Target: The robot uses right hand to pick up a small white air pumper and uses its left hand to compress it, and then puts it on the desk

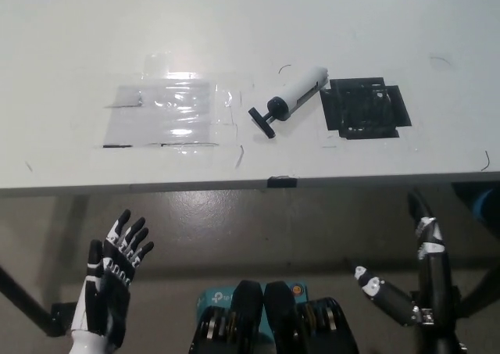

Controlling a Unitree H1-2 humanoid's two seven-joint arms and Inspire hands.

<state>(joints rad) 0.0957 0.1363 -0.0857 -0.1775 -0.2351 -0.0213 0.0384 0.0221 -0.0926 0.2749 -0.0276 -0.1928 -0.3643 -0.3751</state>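
The small white air pumper [292, 98] lies on the white desk [250, 41], its black T-handle pointing toward the front left, just left of a black taped square [365, 107]. No hand touches it. My black right hand [418, 287] is low at the bottom right, below the desk's front edge, open with fingers spread. My white left hand [109, 284] rests at the bottom left, also below the desk edge, open with fingers apart.
A clear plastic sheet [168, 110] taped to the desk lies left of the pumper. A small black tab [283, 182] marks the desk's front edge. Desk legs and floor show beneath the edge.
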